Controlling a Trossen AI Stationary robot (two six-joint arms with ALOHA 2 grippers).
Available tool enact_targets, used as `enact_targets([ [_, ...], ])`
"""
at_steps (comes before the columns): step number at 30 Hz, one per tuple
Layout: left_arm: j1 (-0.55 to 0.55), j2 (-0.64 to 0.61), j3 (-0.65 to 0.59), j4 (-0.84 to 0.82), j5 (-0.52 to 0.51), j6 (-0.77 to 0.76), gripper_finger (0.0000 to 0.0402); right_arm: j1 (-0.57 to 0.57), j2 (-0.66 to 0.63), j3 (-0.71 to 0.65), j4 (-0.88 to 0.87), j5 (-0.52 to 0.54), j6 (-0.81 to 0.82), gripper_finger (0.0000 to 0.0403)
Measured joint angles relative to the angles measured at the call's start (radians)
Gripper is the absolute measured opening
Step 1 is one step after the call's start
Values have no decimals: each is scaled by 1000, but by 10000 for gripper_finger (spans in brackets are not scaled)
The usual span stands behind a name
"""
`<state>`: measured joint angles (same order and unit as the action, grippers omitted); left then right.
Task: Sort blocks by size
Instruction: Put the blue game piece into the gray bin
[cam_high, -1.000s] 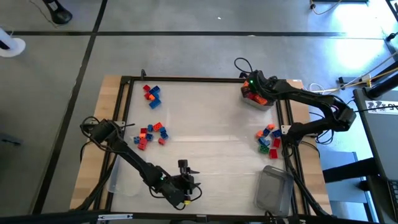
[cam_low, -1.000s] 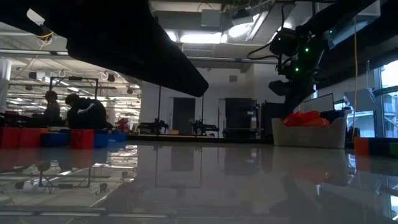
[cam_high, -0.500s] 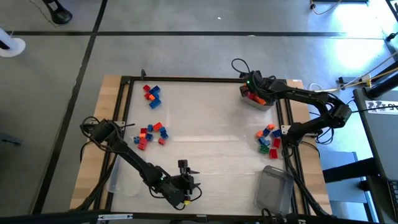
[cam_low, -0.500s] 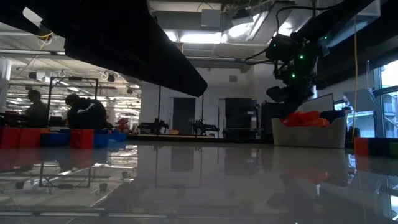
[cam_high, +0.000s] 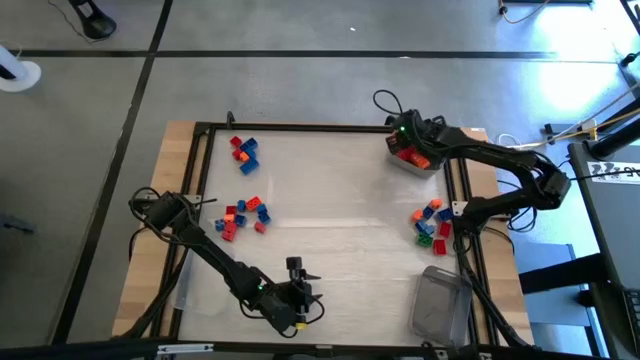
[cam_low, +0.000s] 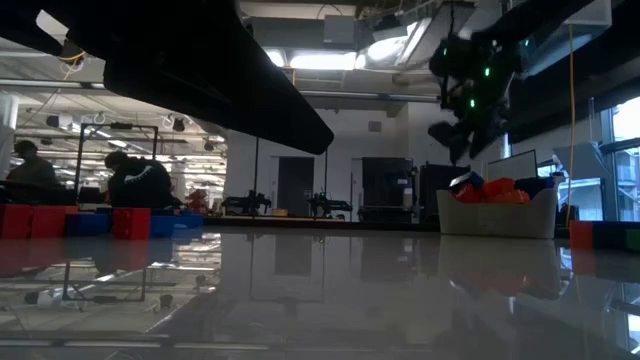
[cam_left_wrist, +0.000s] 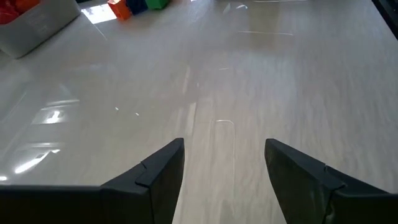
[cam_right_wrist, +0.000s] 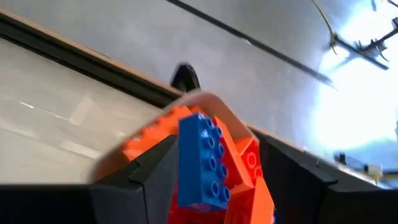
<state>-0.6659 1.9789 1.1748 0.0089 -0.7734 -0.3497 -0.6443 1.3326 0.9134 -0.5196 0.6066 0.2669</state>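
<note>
Blocks lie in loose clusters on the desk, and more fill the grey tub at its far right corner, which serves as landmark here. One long blue block sits tilted on top of the orange ones in that tub, directly under the right gripper, whose fingers are spread apart and hold nothing. A mixed cluster lies near the tub along the same edge; two further clusters, including a red and blue one, lie well across the desk from it. These are likely light, rigid plastic pieces with smooth, slightly slippery sides, so a pinch across the two flat long faces, not the studded top, looks safest. The left gripper waits low over the desk near the middle of its near edge, fingers wide and empty. The desk top is pale, glossy and reflective. Beyond it is an open workshop with ceiling lights and people at distant benches.
</note>
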Motion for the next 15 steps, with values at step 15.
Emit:
enact_targets([
  [15, 0, -99, 0, -97, 0, -1, 210, 605, -147, 64, -55, -125, 14, 221],
])
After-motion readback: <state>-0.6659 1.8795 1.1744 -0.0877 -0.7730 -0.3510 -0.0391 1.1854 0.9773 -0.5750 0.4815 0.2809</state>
